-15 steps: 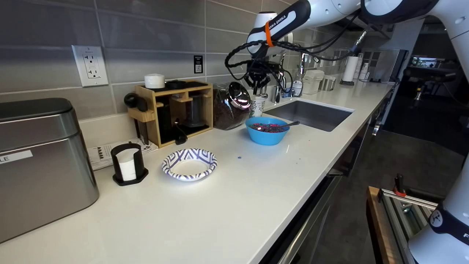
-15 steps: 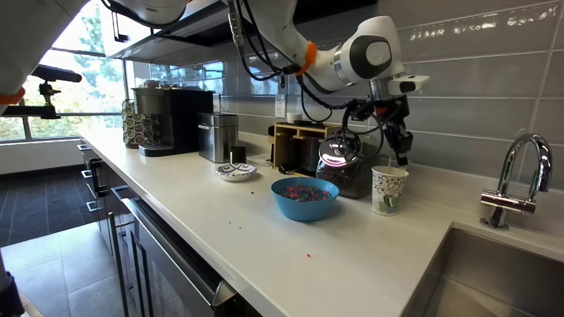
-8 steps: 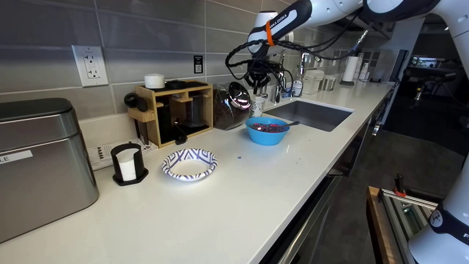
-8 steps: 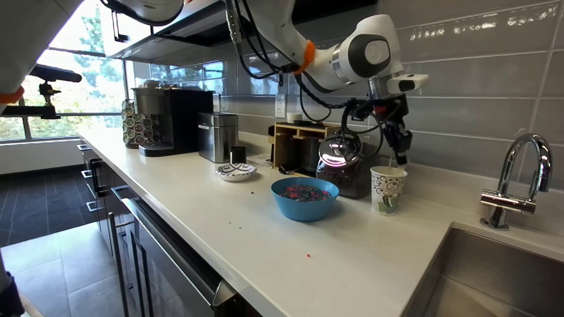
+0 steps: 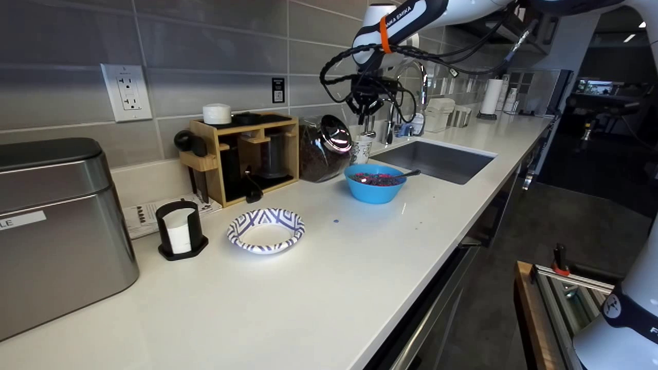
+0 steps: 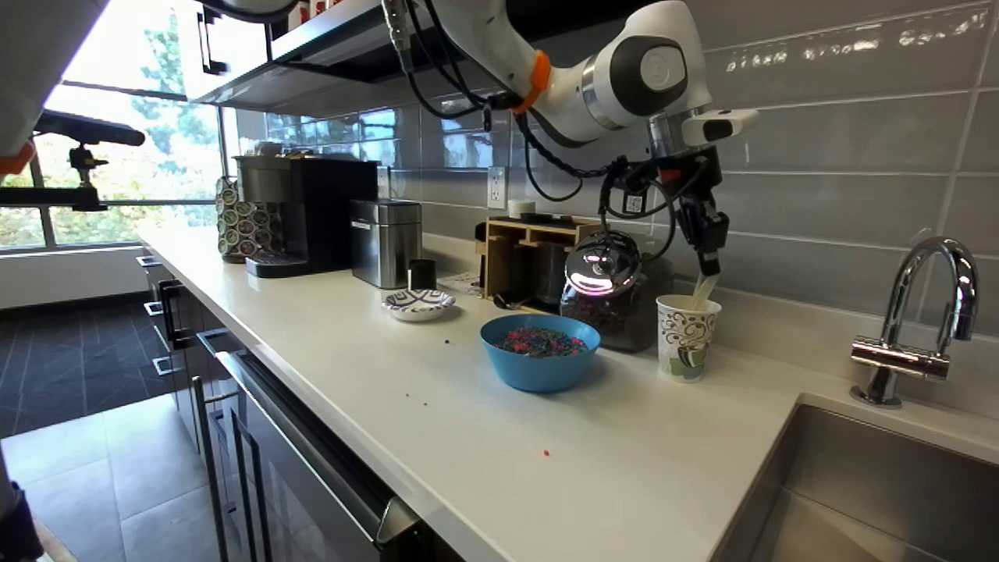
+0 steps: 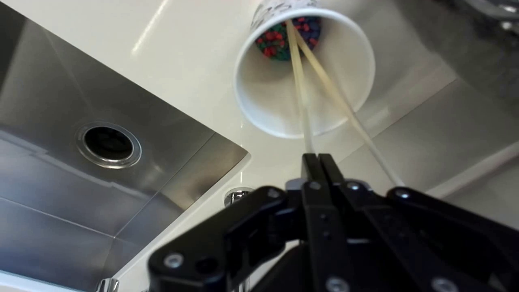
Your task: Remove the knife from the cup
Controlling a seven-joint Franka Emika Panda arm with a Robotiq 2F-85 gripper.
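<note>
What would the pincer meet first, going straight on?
Probably the near rim of the patterned cup, ahead of the pincer in the wrist view; depth is unclear, so it might enter the opening instead.

White arm [image 6: 574,97], orange band [image 5: 384,35], black gripper [image 7: 318,157]

"EMIKA" on the arm [image 5: 408,23]; "LE" on the bin [image 5: 61,246]

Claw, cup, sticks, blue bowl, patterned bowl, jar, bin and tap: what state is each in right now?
Claw: shut; it grips at least one stick.
Paper cup: upright, coloured bits at its bottom.
Sticks: two, tilted, lower ends inside the cup.
Blue bowl: upright, holding red and dark bits and a utensil.
Patterned bowl: upright.
Jar: chrome lid on.
Bin: black lid shut.
Tap: no water seen running.
</note>
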